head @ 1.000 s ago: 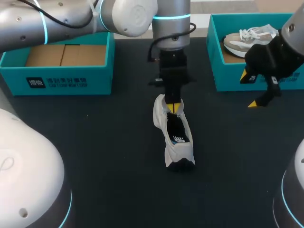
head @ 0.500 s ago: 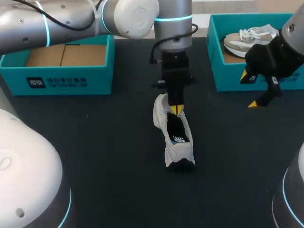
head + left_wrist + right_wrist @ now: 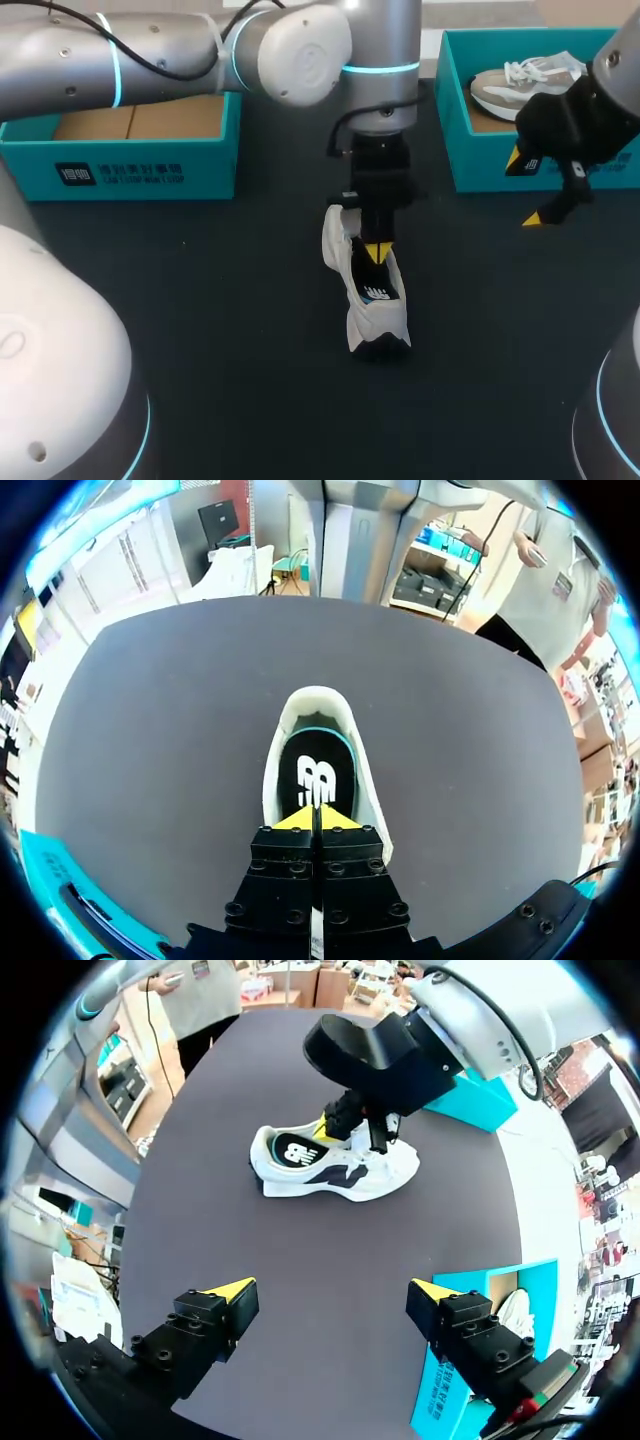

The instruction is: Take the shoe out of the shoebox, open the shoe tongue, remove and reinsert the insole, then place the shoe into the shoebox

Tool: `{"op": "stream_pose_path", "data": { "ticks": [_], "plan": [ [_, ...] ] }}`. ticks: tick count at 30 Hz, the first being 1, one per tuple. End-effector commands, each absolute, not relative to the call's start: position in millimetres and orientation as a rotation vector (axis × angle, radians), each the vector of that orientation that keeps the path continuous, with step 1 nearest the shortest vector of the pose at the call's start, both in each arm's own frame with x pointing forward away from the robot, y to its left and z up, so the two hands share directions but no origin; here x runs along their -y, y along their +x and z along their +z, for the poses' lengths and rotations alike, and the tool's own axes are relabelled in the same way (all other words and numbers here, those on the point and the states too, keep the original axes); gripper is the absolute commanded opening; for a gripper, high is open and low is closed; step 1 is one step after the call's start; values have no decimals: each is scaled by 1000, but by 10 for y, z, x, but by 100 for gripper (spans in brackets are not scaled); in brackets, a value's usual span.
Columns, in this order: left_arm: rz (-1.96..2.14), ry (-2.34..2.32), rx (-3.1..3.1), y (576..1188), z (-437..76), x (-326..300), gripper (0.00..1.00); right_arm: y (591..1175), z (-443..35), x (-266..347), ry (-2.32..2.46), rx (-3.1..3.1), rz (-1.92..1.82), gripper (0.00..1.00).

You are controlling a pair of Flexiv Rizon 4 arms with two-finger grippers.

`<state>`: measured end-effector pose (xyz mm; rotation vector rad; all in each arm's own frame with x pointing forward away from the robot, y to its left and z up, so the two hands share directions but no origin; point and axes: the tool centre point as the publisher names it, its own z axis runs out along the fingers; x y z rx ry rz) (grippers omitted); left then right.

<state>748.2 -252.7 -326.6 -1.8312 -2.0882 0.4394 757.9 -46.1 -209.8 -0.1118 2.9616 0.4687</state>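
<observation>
The left gripper (image 3: 377, 252) had slid from the tongue end deeper into the shoe (image 3: 365, 300), its fingertips pressed together (nothing visible between them) over the black insole (image 3: 315, 770) with its white logo. The shoe stood on the dark table (image 3: 220, 320), open surface all round it, between the left shoebox (image 3: 140, 165), white print on its side, and the right shoebox (image 3: 465, 150). The right gripper (image 3: 526, 190) hung wide open just before the right shoebox.

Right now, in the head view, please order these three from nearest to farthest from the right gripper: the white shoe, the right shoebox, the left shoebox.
1. Right shoebox, just behind the right gripper, on the right side.
2. White shoe, mid-table, with the left gripper at its opening.
3. Left shoebox, at the far left side.
</observation>
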Motion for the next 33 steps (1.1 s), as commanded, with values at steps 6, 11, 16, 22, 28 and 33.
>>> {"op": "stream_pose_path", "data": {
  "ticks": [6, 11, 16, 22, 28, 33],
  "plan": [
    [472, -1832, 2083, 7373, -3485, 2529, 0, 7571, -2100, 462, -110, -2961, 467, 100],
    [521, -1830, 2146, 7296, -3548, 2482, 0, 7571, -2100, 462, -110, -2961, 467, 100],
    [535, -1819, 2152, 7253, -3597, 2498, 0, 7571, -2100, 462, -110, -2961, 467, 100],
    [523, -1805, 2179, 7219, -3568, 2465, 0, 7571, -2100, 462, -110, -2961, 467, 100],
    [518, -1789, 2190, 7216, -3624, 2438, 0, 7571, -2100, 462, -110, -2961, 467, 100],
    [542, -1773, 2238, 7244, -3746, 2458, 0, 7571, -2100, 462, -110, -2961, 467, 100]
  ]
}}
